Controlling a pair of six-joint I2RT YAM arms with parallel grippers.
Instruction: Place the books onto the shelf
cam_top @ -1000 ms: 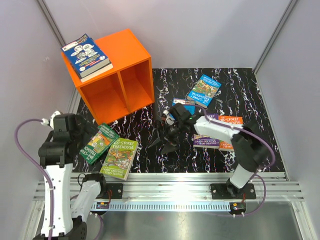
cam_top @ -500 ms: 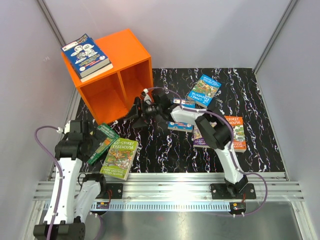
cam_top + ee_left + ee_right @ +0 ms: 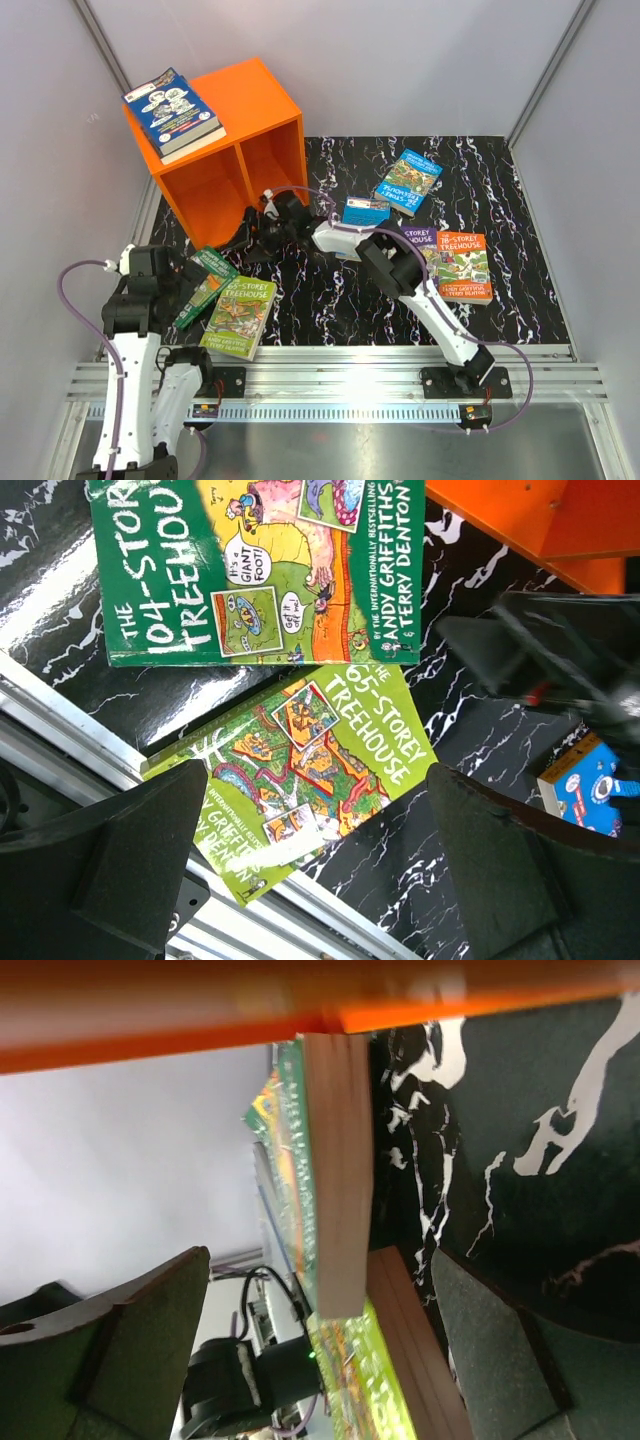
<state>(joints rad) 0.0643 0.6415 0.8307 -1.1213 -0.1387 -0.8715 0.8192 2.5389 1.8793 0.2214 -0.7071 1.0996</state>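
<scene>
Bright orange two-compartment cube shelf (image 3: 250, 95) upper left, blue paperback (image 3: 172, 110) on its top, dark green paperback (image 3: 255, 565) and lime paperback (image 3: 310, 765) lower left beneath wide-spread empty left gripper (image 3: 318, 780), right gripper (image 3: 320, 1255) spread, empty, at shelf's front foot, more paperbacks (image 3: 462, 265) right of centre.

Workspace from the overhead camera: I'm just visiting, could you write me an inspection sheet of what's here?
Surface: black marbled mat, books scattered on it.
Job's things: orange shelf, both compartments look empty, blue cartoon book on its roof; 104-Storey Treehouse overlaps 65-Storey Treehouse; bigger blue book, small blue book, purple book and 78-Storey Treehouse lie right.
Clutter: nothing seen.
Hands: left hand open above the green books; right hand open, empty, before the shelf.
Cables: purple cables loop off both arms.
Surroundings: grey walls, metal rail at the near edge.
</scene>
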